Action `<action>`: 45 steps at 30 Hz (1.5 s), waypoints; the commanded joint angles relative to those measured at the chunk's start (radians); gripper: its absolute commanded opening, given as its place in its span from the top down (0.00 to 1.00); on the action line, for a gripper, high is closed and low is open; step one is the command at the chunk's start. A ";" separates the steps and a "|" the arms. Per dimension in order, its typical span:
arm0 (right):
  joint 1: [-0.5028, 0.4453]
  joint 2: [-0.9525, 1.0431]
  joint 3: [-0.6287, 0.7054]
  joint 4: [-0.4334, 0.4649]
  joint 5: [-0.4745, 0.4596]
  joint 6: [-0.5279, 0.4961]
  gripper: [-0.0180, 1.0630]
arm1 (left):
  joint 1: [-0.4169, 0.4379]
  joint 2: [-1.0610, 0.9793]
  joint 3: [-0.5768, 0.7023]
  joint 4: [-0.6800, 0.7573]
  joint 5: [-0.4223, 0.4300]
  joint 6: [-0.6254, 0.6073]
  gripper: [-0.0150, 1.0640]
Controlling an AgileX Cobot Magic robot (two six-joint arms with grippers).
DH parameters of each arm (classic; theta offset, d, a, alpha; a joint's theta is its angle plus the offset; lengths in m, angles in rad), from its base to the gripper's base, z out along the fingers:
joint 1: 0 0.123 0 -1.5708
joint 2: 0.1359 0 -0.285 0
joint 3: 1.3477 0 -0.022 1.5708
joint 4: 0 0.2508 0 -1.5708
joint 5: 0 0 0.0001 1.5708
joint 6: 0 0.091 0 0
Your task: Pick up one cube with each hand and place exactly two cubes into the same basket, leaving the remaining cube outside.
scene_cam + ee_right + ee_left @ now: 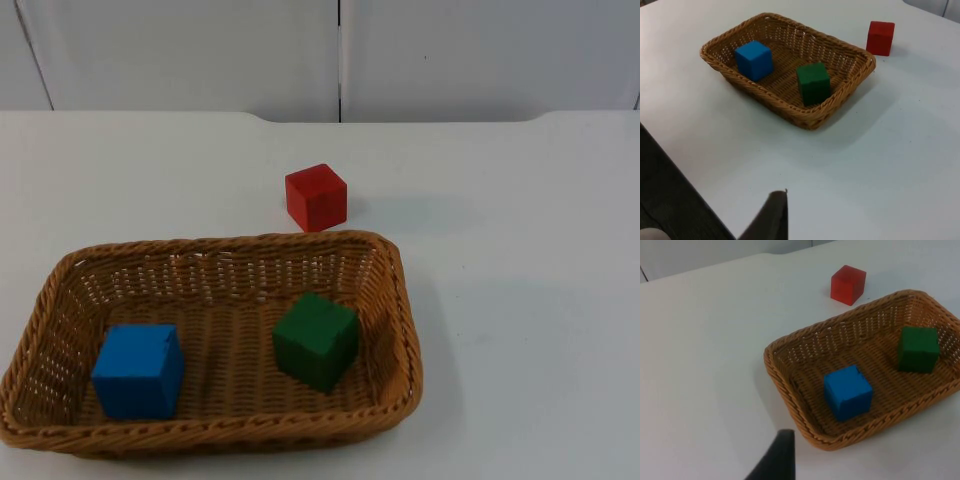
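A brown wicker basket (408,330) lies at the front left of the table. Inside it, a blue cube (139,370) rests at the left end and a green cube (316,340) towards the right end, both apart. A red cube (316,197) stands on the table just behind the basket's far rim. My left gripper (780,460) hangs back over bare table, off the basket's (771,365) blue-cube (847,391) end. My right gripper (774,215) hovers high and far from the basket (810,121), on the green cube's (813,82) side. Both arms wait, holding nothing.
The white table runs back to the grey partition wall (340,50). Bare table surface lies to the right of the basket and around the red cube (880,37). A dark floor area (670,200) shows past the table's edge.
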 commanded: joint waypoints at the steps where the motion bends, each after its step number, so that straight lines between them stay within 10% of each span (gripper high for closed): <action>1: 0.005 -0.004 0.001 0.000 -0.001 0.002 0.01 | -0.005 -0.004 0.004 -0.002 -0.011 -0.003 0.01; 45: -0.073 -0.004 0.001 0.006 -0.001 0.002 0.01 | -0.005 -0.004 0.004 0.000 -0.011 -0.003 0.01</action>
